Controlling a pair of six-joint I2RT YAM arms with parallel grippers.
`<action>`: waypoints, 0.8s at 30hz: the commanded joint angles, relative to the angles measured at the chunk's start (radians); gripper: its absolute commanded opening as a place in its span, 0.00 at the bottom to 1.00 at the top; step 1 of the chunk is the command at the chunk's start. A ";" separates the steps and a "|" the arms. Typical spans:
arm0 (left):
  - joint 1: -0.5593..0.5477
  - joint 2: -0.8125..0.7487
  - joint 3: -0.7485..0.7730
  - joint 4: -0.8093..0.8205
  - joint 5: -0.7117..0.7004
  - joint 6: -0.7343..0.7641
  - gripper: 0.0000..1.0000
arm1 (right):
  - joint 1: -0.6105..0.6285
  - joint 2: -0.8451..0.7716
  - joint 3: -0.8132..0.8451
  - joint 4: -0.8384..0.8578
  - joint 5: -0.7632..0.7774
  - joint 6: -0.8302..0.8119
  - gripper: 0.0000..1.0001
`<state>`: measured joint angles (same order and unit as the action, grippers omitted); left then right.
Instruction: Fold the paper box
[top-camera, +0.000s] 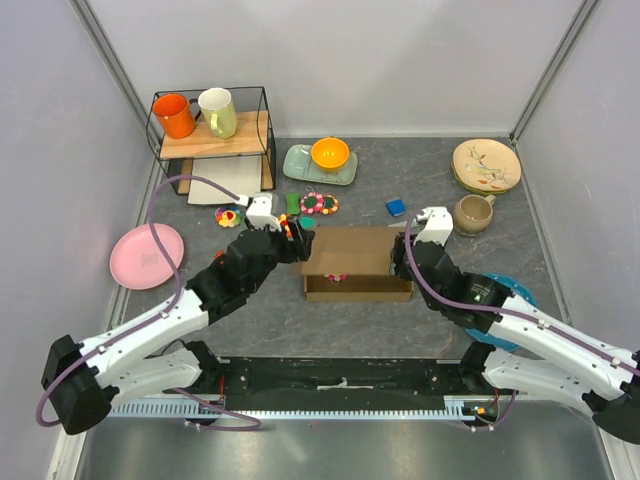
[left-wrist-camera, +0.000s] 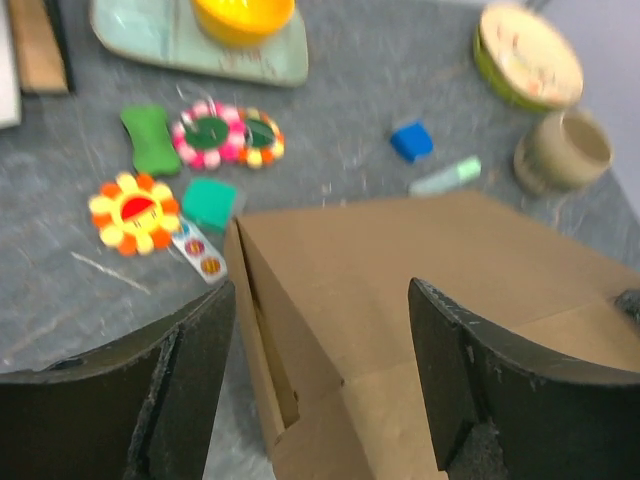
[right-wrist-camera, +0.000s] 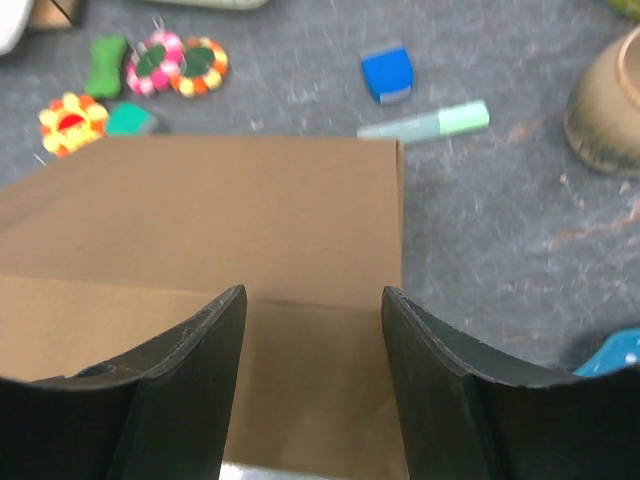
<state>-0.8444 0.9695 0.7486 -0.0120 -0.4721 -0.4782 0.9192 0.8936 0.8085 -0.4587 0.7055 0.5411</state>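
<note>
The paper box is a shallow brown cardboard box in the middle of the grey table, its lid flap still half open over it. My left gripper is open at the box's left end; in the left wrist view the box has its left wall between the two spread fingers. My right gripper is open at the box's right end; in the right wrist view the box fills the gap between the open fingers, close under them.
Small toys, a blue block and a green marker lie behind the box. A tray with an orange bowl, a shelf with two mugs, a pink plate, a beige mug and a patterned plate ring the area.
</note>
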 joint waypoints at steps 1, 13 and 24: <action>0.025 0.018 -0.097 0.118 0.249 -0.043 0.74 | 0.000 -0.038 -0.119 0.025 -0.067 0.095 0.64; 0.025 0.141 -0.327 0.170 0.412 -0.155 0.57 | 0.001 -0.033 -0.312 0.092 -0.172 0.267 0.61; 0.027 0.032 -0.310 0.109 0.268 -0.148 0.64 | 0.000 -0.185 -0.189 -0.035 0.021 0.209 0.65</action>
<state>-0.8204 1.0676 0.4213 0.1143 -0.1287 -0.6086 0.9188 0.7841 0.5323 -0.4431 0.6201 0.7742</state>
